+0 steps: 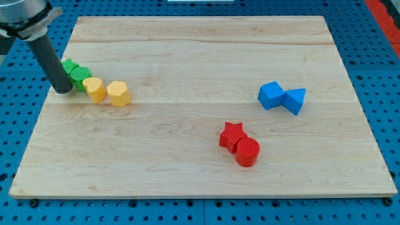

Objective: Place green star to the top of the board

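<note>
My tip (62, 91) sits near the bench (200, 162) edge at the view's left, touching or just beside the green cluster on its 8 o'clock side. There is no claw on this rig, only the rod, so nothing can be said of wide, narrow or holding. The green star (68, 65) is half hidden behind the rod; I judge it to be the rear green piece, with a green cylinder (80, 77) pressed against it at its 4 o'clock, though the shapes are hard to tell apart here. Running on from the cylinder toward 4 o'clock are a yellow heart-like block (95, 89) and a yellow hexagonal block (118, 93), all touching in a chain. The main risk, as I see it, is that crowding: a push on the star from where I stand would likely drag the cylinder along, or shove the whole row toward 3 o'clock rather than sending the star toward 12. The star also lies close to the left edge, so a glancing contact could spin it off the bench. I cannot see the contact face behind the rod, so I may misjudge the angle. The blue blocks (281, 97), the red star (232, 135) and the red cylinder (247, 152) lie well apart and should not interfere.
</note>
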Controlling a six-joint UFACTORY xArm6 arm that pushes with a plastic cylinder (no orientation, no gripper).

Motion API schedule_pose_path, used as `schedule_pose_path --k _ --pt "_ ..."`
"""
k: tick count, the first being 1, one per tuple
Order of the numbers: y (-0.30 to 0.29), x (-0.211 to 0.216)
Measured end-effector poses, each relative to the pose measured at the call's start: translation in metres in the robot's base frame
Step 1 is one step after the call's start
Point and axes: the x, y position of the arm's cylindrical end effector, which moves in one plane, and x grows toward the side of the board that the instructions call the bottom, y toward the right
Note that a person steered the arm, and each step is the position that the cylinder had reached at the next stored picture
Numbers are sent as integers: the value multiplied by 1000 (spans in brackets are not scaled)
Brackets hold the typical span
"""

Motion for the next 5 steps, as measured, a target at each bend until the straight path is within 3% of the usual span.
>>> schedule_pose_path --k 3,5 --pt "-44 -48" --pt "-10 -70"
